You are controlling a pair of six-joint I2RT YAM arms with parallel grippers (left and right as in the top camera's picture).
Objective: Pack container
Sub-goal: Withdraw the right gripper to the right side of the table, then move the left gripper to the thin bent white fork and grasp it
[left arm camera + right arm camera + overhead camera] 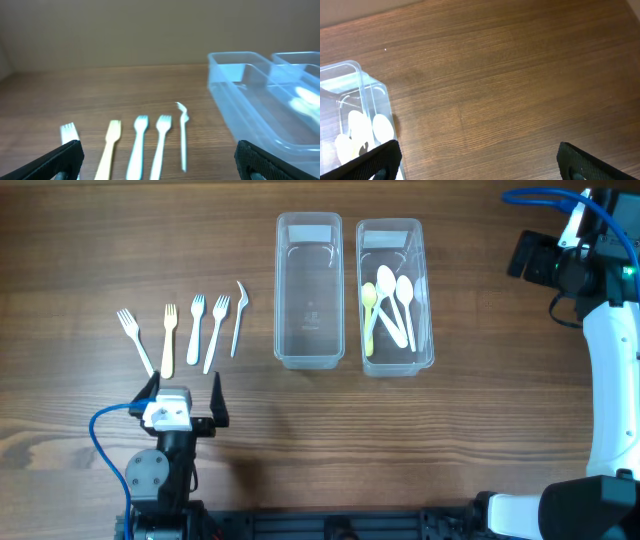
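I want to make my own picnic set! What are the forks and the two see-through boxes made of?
The white forks look like thin, smooth plastic. The tan fork could be plastic or wood; its colour alone does not settle it. The left box and right box look like clear, glossy plastic: the table shows through them.

Five forks lie on the worktop [450, 440]: four white forks [196, 330] and one tan fork [169, 338]. One of the white ones, the edge-on fork [238, 315], is thin and curved. Two clear containers stand side by side, the left container [310, 310] and the right container [395, 366]. In the right one I count four spoons, one yellow spoon [368, 298] and three white spoons [385, 278]. They overlap, so I can't be sure of the count.
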